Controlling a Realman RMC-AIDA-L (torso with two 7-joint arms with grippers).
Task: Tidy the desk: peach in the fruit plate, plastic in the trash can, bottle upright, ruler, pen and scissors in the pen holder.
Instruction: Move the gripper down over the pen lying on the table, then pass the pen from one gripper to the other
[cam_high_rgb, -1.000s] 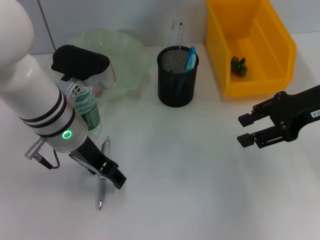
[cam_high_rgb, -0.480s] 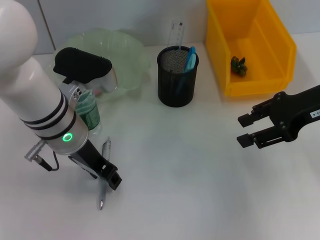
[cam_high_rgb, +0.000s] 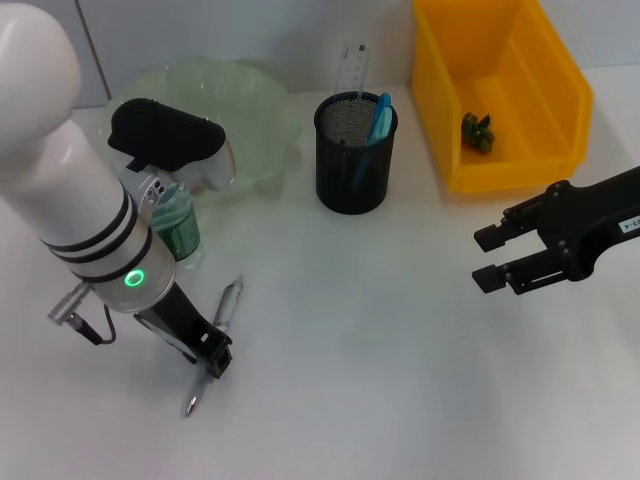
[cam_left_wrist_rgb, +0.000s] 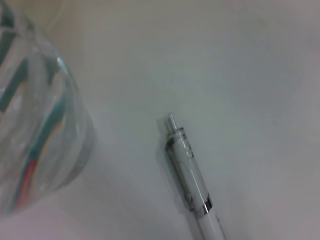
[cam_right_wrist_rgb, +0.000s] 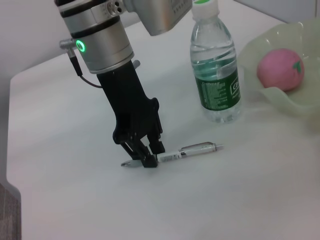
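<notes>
Peach (cam_right_wrist_rgb: 280, 69) in fruit plate (cam_high_rgb: 262, 120), bottle (cam_right_wrist_rgb: 214, 75) upright, ruler (cam_high_rgb: 353, 66) in pen holder (cam_high_rgb: 354, 155); left gripper (cam_right_wrist_rgb: 145, 156) fingers closing on pen (cam_high_rgb: 214, 344) lying near-left on bench (cam_high_rgb: 380, 350); right gripper (cam_high_rgb: 487, 258) idle, fingers apart.

We count one pen (cam_high_rgb: 213, 345), one water bottle (cam_right_wrist_rgb: 214, 70), one peach (cam_right_wrist_rgb: 280, 69), one mesh pen holder (cam_high_rgb: 355, 152), one yellow bin (cam_high_rgb: 500, 90), two grippers.
</notes>
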